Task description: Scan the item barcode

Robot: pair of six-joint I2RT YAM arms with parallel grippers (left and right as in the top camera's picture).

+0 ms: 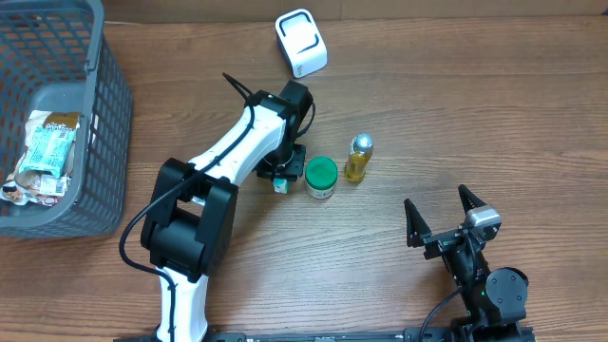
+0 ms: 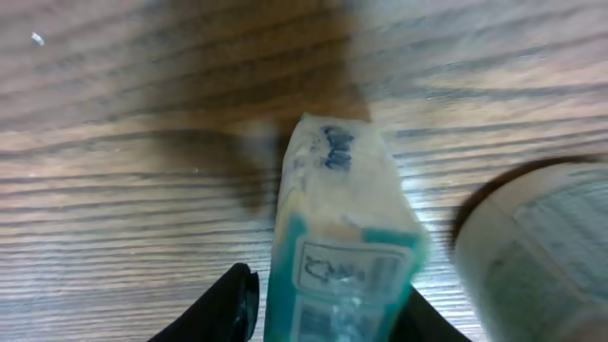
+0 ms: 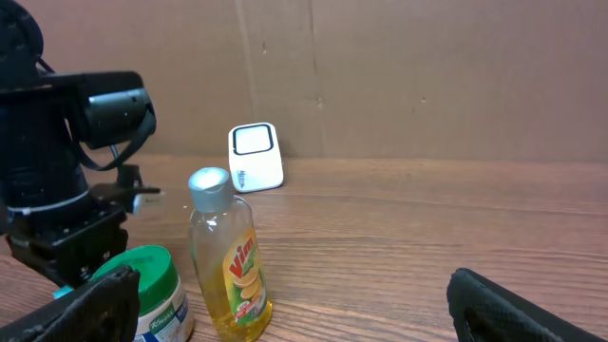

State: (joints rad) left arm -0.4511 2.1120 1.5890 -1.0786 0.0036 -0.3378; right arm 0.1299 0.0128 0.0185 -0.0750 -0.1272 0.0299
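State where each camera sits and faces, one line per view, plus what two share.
Overhead: above the wooden table, looking down; the left arm and right arm show.
Left wrist: on the left gripper, facing the table; its dark fingers flank a teal-and-white packet.
Right wrist: low, facing across the table; the open right gripper frames the bottom.
Shared: overhead and right wrist both show the white scanner box.

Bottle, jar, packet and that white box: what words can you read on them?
"Vim": on the bottle label, red letters on yellow.
Jar: there is print on its label, too small to read.
Packet: dark print and a boxed mark, too blurred to read.
Scanner: small dark marks on its front, too small to read.
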